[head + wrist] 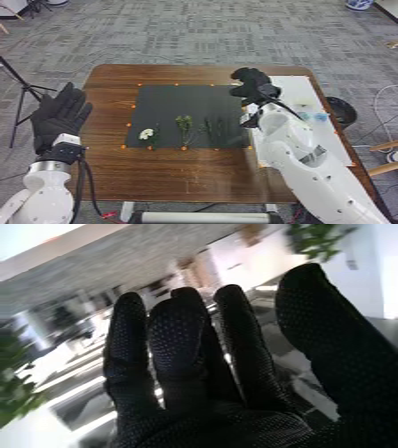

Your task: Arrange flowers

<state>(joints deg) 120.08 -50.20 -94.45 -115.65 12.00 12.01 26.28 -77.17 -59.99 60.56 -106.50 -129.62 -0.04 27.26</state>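
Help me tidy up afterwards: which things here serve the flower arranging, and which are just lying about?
For the job, apparently:
white flower
green sprigs
dark mat
table

Likely just lying about:
tripod, left of the table
black bin, right of it

I list: carpet [200,35], grey, patterned; bench [187,175], brown, wooden; tripod [25,89], black, left of it; bin [345,113], black, at its right; pot [359,4], blue-and-white, far right; foliage [318,239], green.

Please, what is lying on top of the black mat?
On the black mat lie a white flower, a leafy green sprig and, right of it, darker green stems. The right hand covers the mat's far right corner, so I cannot tell what is there.
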